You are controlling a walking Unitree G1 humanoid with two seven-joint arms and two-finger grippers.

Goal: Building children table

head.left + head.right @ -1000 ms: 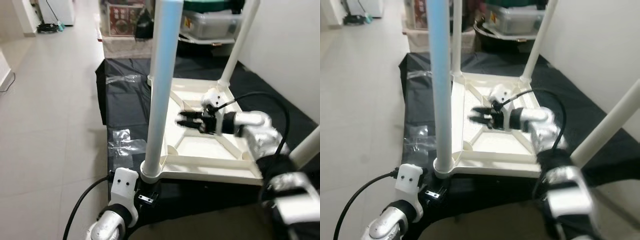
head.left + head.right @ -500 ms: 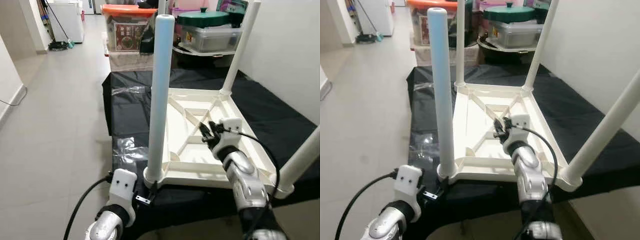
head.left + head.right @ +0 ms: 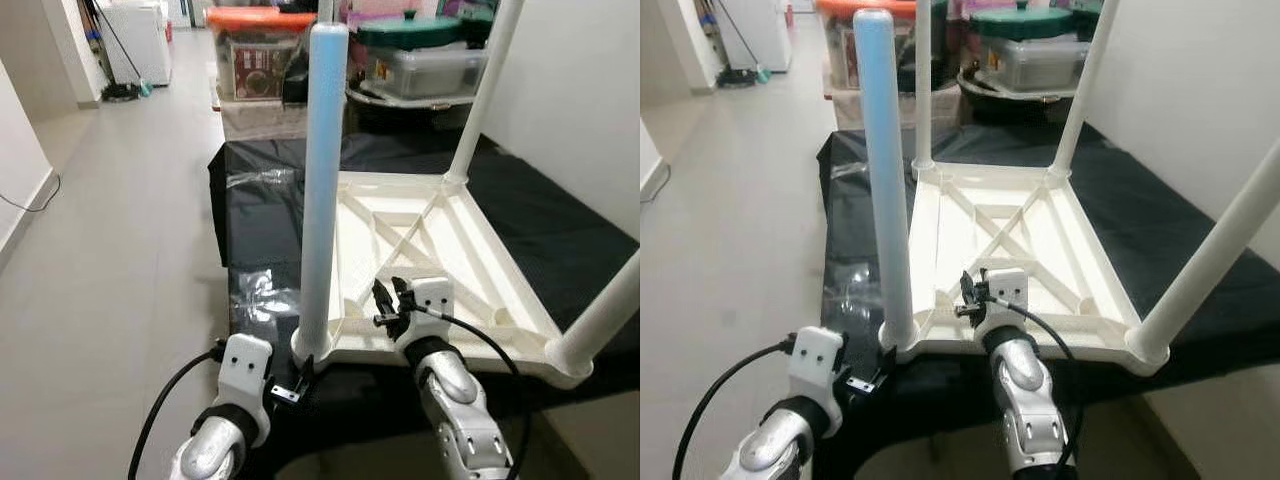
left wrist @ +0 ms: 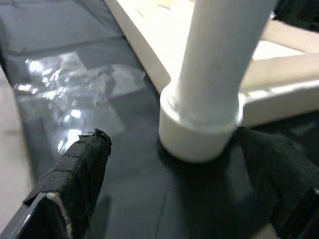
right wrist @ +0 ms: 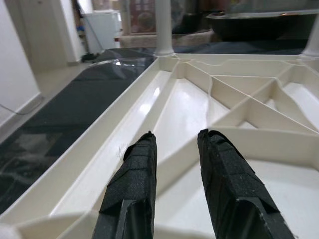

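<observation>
Children table [image 3: 440,250] lay upside down on black sheet [image 3: 260,200], legs pointing up. Near-left leg [image 3: 322,190] stood vertical in its corner socket; we noted left hand [image 4: 174,199] spread wide either side of socket base, nearer arm. Right hand [image 5: 174,189] hovered over underside ribs, fingers narrowly apart, empty. We read no legible labels.

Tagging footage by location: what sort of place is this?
Probably a home hallway or storage corner: tiled floor, stacked storage bins by the wall, and an upturned table on a black sheet.
</observation>
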